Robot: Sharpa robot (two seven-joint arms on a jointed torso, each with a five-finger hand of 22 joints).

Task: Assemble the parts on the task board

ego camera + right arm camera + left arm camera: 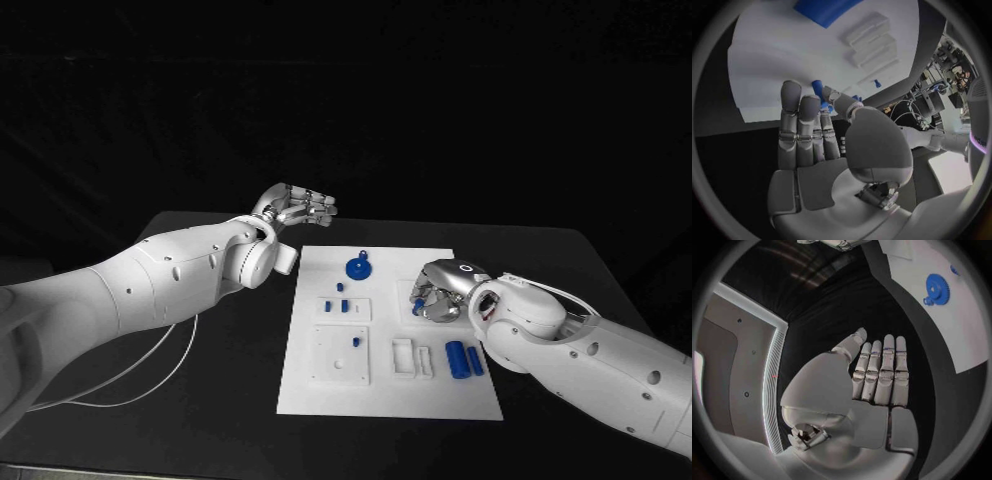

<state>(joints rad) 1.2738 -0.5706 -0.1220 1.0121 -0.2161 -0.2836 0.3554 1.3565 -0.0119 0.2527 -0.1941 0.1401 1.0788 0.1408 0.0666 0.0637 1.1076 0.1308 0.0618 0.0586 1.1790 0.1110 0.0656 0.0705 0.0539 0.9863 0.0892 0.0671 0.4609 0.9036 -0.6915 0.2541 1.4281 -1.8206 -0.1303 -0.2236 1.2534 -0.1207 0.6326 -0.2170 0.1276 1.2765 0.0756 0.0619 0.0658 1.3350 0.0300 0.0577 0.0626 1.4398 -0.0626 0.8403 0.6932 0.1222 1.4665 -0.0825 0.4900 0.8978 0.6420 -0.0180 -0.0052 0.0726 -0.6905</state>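
Observation:
The white task board (387, 385) lies in the middle of the black table. A blue gear (359, 267) sits near its far edge, with small blue pegs (336, 306) just nearer. Two blue cylinders (462, 358) lie side by side at the board's right. My right hand (437, 293) hovers over the board's right side, and in the right wrist view the right hand (811, 135) pinches a small blue part (819, 93) between thumb and fingers. My left hand (296, 208) is raised past the board's far left corner. The left wrist view shows the left hand (879, 377) flat, fingers straight, holding nothing.
White raised blocks (411, 357) and a white square plate (339, 354) stand on the board's near half. A white cable (144, 375) trails over the table at the left. The gear (937, 289) appears on the board (954, 335) in the left wrist view.

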